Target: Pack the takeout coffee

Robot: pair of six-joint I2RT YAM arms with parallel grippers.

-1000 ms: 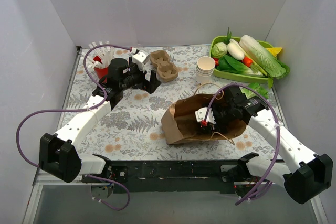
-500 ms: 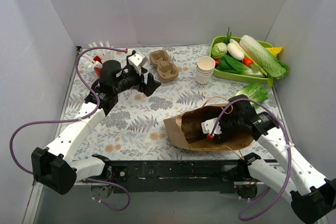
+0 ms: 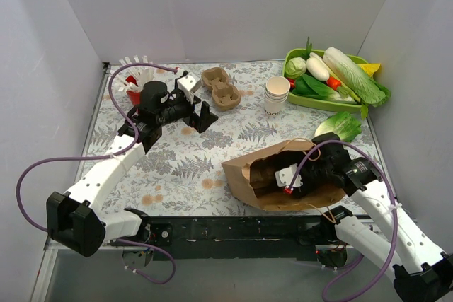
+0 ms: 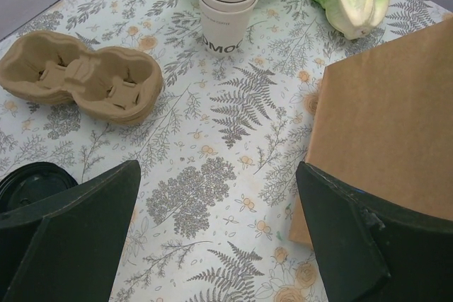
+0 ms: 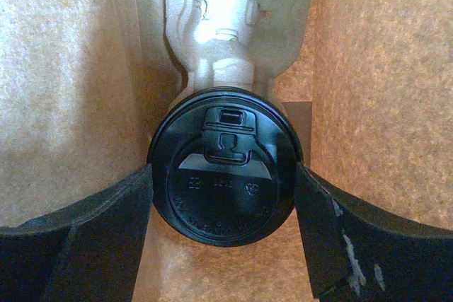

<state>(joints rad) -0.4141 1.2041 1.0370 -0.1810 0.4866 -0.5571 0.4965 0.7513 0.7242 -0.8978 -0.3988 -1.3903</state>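
Note:
The takeout coffee shows in the right wrist view as a round black lid [image 5: 225, 167], facing the camera inside the brown paper bag [image 5: 64, 68]. A moulded-pulp carrier [image 5: 237, 12] lies just behind it in the bag. My right gripper [image 5: 223, 175] is shut on the cup, with a finger pressed on each side of the lid. In the top view the bag [image 3: 244, 171] stands upright at the front right, and my right wrist [image 3: 311, 171] reaches into its mouth. My left gripper [image 3: 202, 114] is open and empty over the mat, next to a stack of tan carriers [image 3: 221, 88].
A stack of white cups [image 3: 277, 94] stands at centre back. A red cup of straws [image 3: 133, 93] is at back left. A green tray of vegetables [image 3: 333, 79] is at back right, with a lettuce [image 3: 340, 126] in front of it. A black lid [image 4: 28, 178] lies by my left finger.
The bag and my right gripper inside it have moved toward the front right, and the bag has turned. My left gripper has shifted only slightly.

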